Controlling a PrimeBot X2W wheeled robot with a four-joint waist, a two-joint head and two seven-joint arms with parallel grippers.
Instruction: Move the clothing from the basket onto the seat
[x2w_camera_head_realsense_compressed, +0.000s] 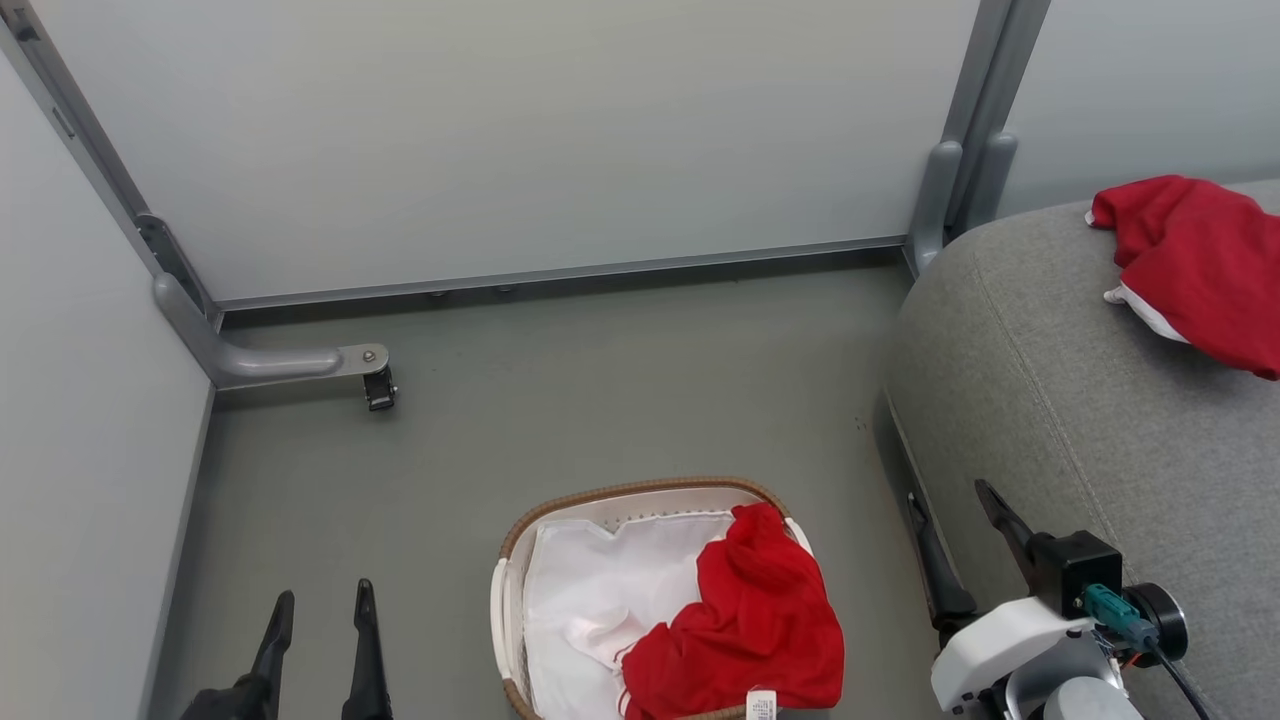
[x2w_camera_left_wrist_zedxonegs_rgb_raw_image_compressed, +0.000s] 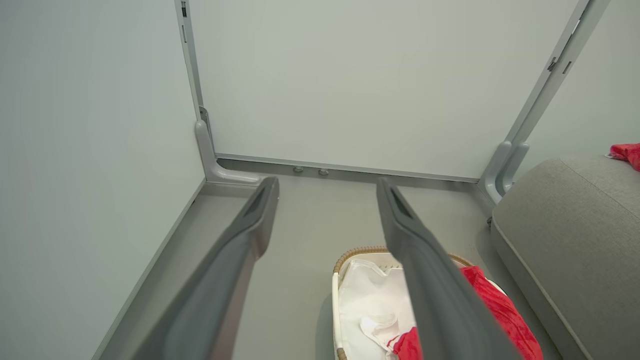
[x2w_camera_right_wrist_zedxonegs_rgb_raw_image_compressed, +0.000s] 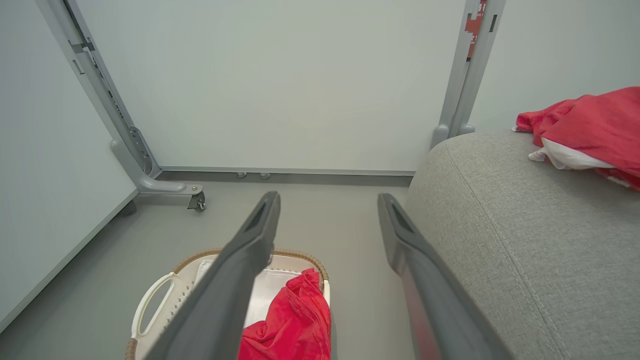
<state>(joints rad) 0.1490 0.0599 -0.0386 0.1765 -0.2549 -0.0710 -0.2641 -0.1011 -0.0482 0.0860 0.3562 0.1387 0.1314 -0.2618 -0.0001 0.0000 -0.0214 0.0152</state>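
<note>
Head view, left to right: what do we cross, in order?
left gripper → basket with red clothing inside → right gripper → red garment lying on the seat

Left gripper (x2w_camera_head_realsense_compressed: 325, 590): two long, slim dark fingers, tapering to blunt tips. In the left wrist view the fingers (x2w_camera_left_wrist_zedxonegs_rgb_raw_image_compressed: 225, 270) are matt dark grey, each with a shallow recessed slot just behind the tip.

Right gripper (x2w_camera_head_realsense_compressed: 946, 490): same dark fingers, mounted on a black boxy block (x2w_camera_head_realsense_compressed: 1075, 565). Behind the block:
- a glossy white rounded housing (x2w_camera_head_realsense_compressed: 1000, 640)
- a teal connector (x2w_camera_head_realsense_compressed: 1108, 605) with a thin black cable (x2w_camera_head_realsense_compressed: 1180, 680)
- a black round disc (x2w_camera_head_realsense_compressed: 1165, 615)
- a smooth grey rounded cap (x2w_camera_head_realsense_compressed: 1090, 700)
</note>
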